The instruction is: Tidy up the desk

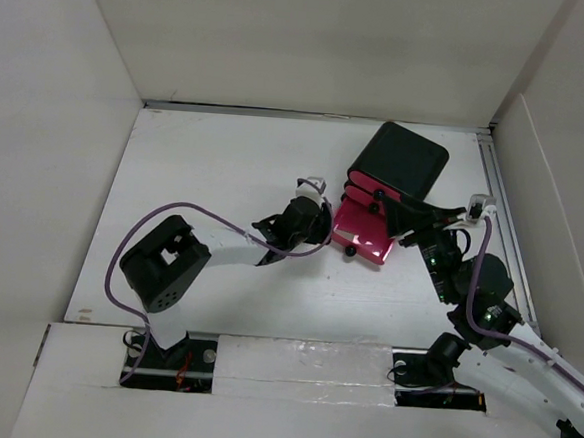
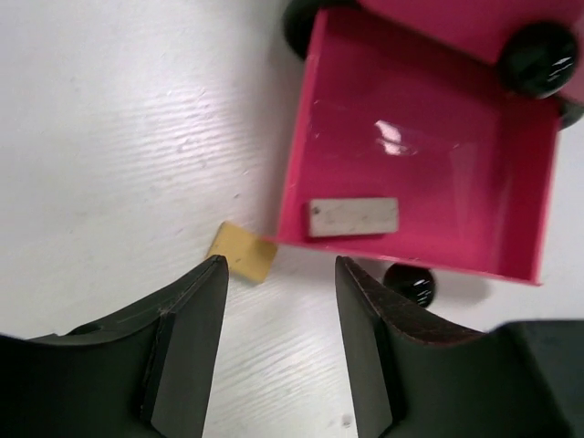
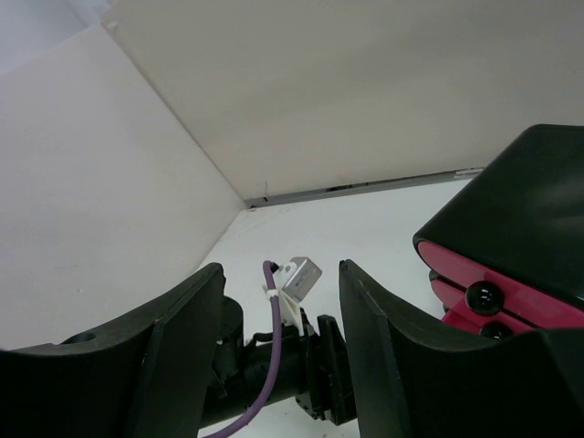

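The white desk (image 1: 225, 174) carries a small black cabinet (image 1: 405, 157) with pink drawers. Its bottom drawer (image 1: 366, 241) is pulled open. In the left wrist view this drawer (image 2: 429, 155) holds one small grey block (image 2: 352, 217). A tan square slip (image 2: 242, 252) lies flat on the desk (image 2: 109, 137) at the drawer's front left corner. My left gripper (image 1: 321, 224) is open and empty (image 2: 279, 274), just in front of the slip. My right gripper (image 1: 399, 214) is open and empty (image 3: 279, 274), raised beside the cabinet's front (image 3: 511, 237).
White walls enclose the desk on the left, back and right. A metal rail (image 1: 503, 214) runs along the right edge. The drawer's black knob (image 2: 411, 285) sits by my left gripper's right finger. The left arm's wrist (image 3: 292, 365) fills the gap ahead of my right gripper.
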Tool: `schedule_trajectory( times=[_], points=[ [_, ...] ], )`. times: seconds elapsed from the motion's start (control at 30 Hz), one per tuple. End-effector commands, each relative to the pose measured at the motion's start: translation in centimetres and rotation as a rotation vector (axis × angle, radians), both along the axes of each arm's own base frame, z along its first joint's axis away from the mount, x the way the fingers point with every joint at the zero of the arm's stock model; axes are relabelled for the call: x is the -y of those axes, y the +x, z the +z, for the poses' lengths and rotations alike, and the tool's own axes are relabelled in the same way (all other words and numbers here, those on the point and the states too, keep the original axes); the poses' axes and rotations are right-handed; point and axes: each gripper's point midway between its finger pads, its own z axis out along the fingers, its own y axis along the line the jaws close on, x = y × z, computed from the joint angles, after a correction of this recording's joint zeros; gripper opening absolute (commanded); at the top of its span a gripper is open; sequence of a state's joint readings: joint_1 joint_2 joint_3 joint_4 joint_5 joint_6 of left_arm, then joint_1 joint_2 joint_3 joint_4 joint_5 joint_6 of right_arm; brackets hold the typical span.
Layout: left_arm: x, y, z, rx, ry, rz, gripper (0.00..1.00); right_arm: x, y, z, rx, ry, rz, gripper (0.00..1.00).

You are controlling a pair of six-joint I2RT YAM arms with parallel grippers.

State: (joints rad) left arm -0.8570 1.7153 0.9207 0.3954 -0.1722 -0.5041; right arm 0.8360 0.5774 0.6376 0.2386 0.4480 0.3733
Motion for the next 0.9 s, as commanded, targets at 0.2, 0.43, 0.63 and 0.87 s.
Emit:
schedule_trajectory(
  times=[0.2,0.43,0.63,0.87],
  points=[
    [-2.5,-1.5,-2.4,0.023,0.069,-0.031,0.49,0.2,-0.1,1.6,0.037,0.03,0.001,0.59],
    [-2.1,0.3,-4.6,0.036,0.175,-0.053,0.51,0.3,-0.2,1.6,0.039,0.032,0.001,0.59],
    [-2.8,1.8,-5.9,0.034,0.216,-0.051,0.49,0.4,-0.3,1.7,0.042,0.036,0.0,0.59],
    [-2.2,1.7,-7.2,0.014,0.249,-0.106,0.41,0.6,-0.2,1.7,0.039,0.033,-0.01,0.59]
  ],
)
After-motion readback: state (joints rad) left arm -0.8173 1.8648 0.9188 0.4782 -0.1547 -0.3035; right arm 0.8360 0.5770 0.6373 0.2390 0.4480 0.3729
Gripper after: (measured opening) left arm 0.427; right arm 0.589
